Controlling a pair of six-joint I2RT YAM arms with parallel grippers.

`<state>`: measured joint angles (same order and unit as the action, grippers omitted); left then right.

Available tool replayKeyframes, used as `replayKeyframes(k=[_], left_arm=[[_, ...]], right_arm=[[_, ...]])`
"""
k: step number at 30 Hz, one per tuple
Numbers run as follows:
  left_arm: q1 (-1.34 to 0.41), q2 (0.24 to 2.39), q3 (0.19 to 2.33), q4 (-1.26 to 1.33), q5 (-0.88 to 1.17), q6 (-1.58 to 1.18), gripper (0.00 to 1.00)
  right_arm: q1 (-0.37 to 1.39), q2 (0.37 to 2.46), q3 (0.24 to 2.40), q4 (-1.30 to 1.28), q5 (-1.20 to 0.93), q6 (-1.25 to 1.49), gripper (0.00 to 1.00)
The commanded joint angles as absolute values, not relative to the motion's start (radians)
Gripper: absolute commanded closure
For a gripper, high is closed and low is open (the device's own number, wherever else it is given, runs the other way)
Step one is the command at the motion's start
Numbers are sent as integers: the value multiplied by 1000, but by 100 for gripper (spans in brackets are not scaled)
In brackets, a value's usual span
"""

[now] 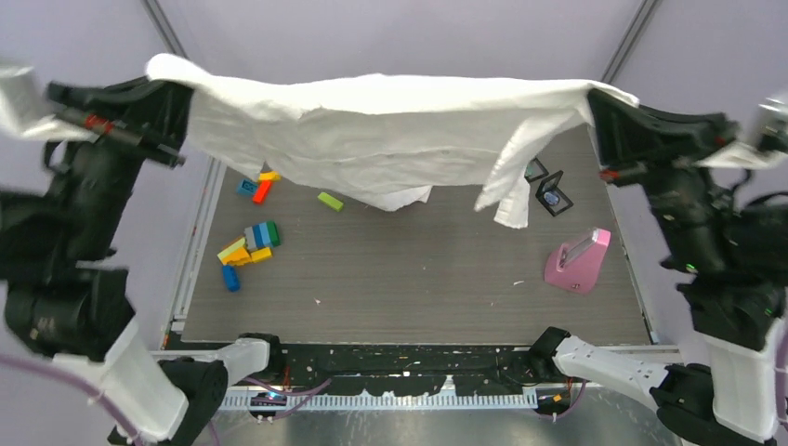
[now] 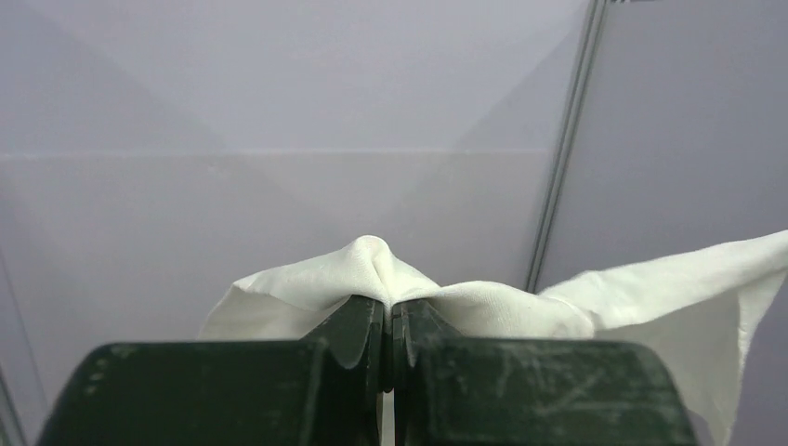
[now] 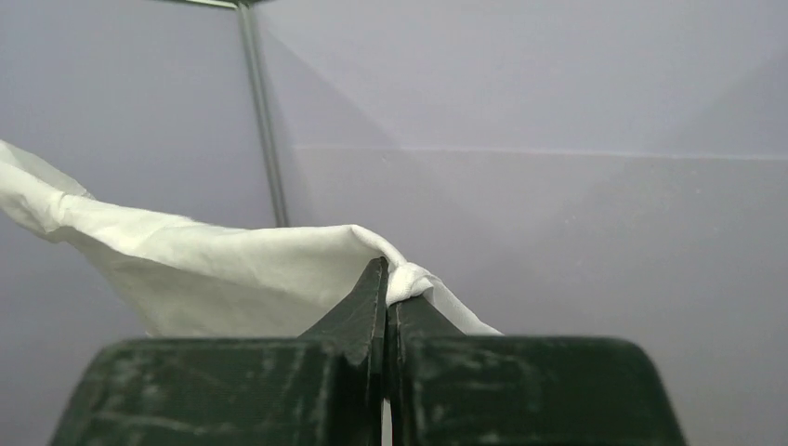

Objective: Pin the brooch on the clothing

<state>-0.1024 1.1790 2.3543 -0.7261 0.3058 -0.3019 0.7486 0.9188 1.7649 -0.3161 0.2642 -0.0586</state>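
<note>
coloured blocks [image 1: 262, 234], pink stand [image 1: 576, 265] on table [image 1: 418, 274]

Left arm [image 1: 79, 200], right arm [image 1: 720, 237] raised, spread wide apart. Left gripper [image 2: 387, 314], right gripper [image 3: 386, 299] both clamped on clothing [image 1: 372, 130].

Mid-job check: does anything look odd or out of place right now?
The shirt isn't laid flat: it hangs in the air, stretched and sagging between the left end effector and the right end effector, one end dangling at right. Coloured blocks lie scattered on the left of the table.
</note>
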Motion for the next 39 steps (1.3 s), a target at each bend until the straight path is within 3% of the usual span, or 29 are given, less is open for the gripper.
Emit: replayKeyframes(k=[1,14,21,28,30,34,35,37,38,39], left_arm=[[-97,1100,2445,-677,264,-260,100],[-97,1039,2481,-596,269,-211,100],[-97,1149,2400,-560,267,-210,100],[-97,1327,2093,-543,177,-197,100],[-96,1422,2023,-558,107,-182,100],[-36,1705,1997,-564,87,-205,100],[-21,1803,2031,-573,118,-213,93],[-6,2012,2192,-651,186,-224,68],[-5,2115,2285,-709,227,-227,54],[-5,2211,2397,-777,259,-225,40]], right_arm=[[747,849,1833,-315,72,-36,99],[747,829,1872,-264,139,-57,99],[747,882,1791,-210,339,-125,100],[746,1007,1549,7,699,-249,100],[712,1084,1471,59,744,-242,100],[412,1274,1397,-18,505,142,100],[374,1359,1392,-24,432,188,100],[293,1510,1427,-52,329,281,92],[256,1560,1471,-65,297,317,72],[241,1665,1499,-102,243,332,59]])
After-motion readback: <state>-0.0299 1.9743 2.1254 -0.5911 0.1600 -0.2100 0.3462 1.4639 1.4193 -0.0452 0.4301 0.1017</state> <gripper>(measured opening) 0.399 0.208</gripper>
